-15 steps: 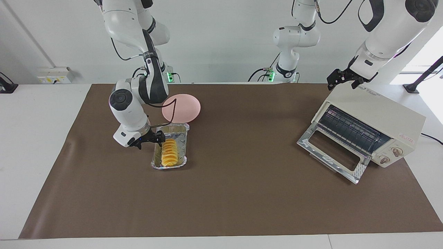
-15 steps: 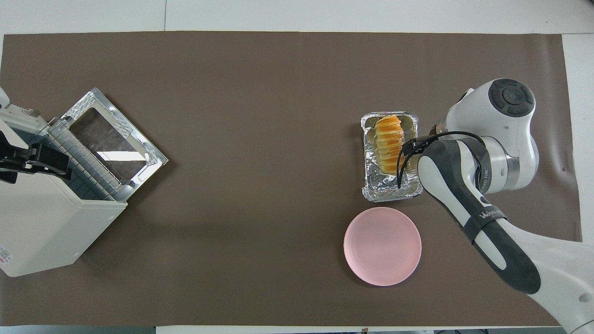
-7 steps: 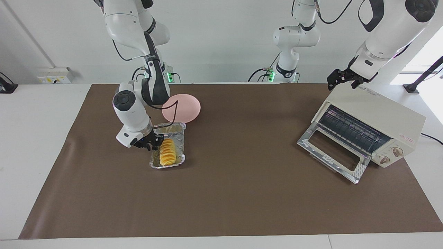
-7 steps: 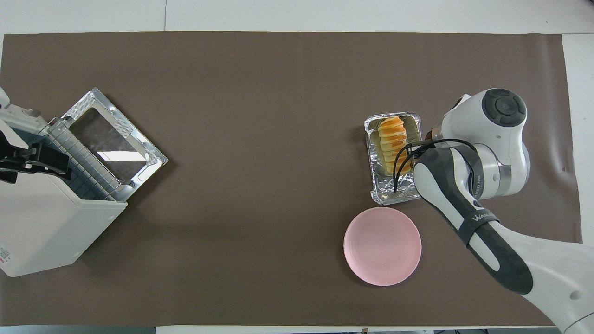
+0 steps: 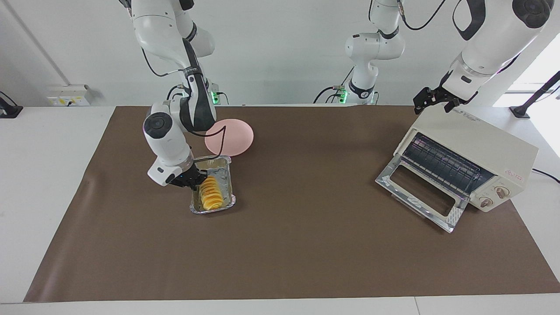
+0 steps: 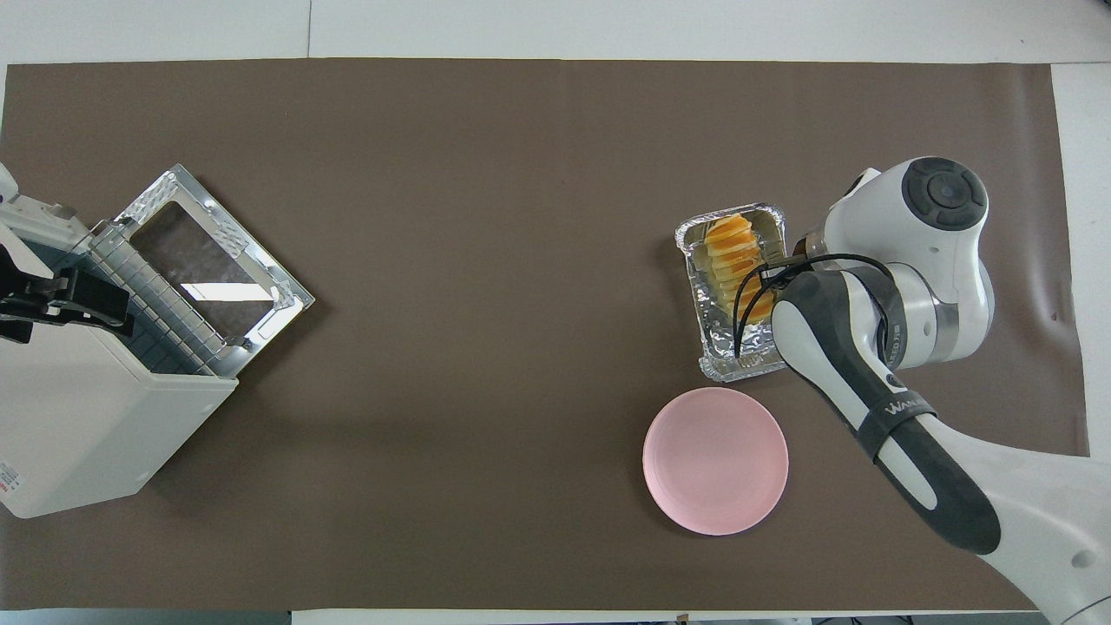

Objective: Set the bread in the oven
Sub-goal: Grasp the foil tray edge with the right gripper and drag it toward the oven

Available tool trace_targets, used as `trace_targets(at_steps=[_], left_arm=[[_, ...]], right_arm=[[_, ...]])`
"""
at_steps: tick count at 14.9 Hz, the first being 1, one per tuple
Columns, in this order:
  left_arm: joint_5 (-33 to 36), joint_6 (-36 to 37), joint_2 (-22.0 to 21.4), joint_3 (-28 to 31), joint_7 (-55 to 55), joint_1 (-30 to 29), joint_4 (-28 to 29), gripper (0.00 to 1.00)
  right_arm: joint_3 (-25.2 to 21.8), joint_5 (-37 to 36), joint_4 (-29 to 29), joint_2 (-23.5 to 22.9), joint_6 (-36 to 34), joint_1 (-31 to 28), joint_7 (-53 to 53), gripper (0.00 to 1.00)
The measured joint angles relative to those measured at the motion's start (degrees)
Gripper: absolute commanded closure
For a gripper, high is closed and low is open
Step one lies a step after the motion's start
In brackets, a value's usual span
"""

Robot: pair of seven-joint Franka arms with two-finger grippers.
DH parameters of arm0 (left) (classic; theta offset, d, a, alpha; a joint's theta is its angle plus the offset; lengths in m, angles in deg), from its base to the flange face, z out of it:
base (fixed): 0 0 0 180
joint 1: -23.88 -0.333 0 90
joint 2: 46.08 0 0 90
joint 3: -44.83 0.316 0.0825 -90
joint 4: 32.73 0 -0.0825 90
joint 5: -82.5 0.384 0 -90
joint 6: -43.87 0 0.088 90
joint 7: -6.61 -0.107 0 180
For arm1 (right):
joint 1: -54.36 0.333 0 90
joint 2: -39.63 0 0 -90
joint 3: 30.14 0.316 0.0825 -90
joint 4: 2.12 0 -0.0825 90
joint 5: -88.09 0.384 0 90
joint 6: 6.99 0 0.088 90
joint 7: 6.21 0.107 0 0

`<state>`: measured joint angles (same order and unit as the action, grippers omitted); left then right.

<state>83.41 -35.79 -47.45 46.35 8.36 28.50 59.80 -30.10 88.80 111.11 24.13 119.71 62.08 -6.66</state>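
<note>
Clamped now on the side rim of the crinkled silver foil tray (image 5: 213, 186): right gripper (image 5: 193, 180), wide apart a second ago. Tray skewed a little since then, at the right arm's end of the brown mat (image 5: 288, 245). Ridged golden-yellow bread roll (image 5: 208, 192) riding inside, so carried by the tray, apparently. Boxy cream-white toaster oven (image 5: 470, 159) waiting, door down, at the mat's other end. Left gripper (image 5: 431, 99) spread wide, empty, idle over the oven's top.

Ridged golden bread (image 5: 209, 193) in foil tray (image 5: 227, 175), cream oven (image 5: 474, 159) door dropped open, well apart
</note>
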Motion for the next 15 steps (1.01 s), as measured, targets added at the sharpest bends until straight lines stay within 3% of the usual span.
trace_targets(at_steps=[6, 9, 15], left_arm=[[0.0, 0.0, 0.0, 0.0, 0.0, 0.0, 0.0, 0.00], [0.0, 0.0, 0.0, 0.0, 0.0, 0.0, 0.0, 0.00], [0.0, 0.0, 0.0, 0.0, 0.0, 0.0, 0.0, 0.00]], right_arm=[[0.9, 0.6, -9.2, 0.9, -11.4, 0.6, 0.0, 1.00], [0.9, 5.8, -13.1, 0.9, -14.0, 2.7, 1.1, 1.00], [1.1, 9.4, -18.5, -0.1, -16.3, 11.5, 15.7, 1.00]])
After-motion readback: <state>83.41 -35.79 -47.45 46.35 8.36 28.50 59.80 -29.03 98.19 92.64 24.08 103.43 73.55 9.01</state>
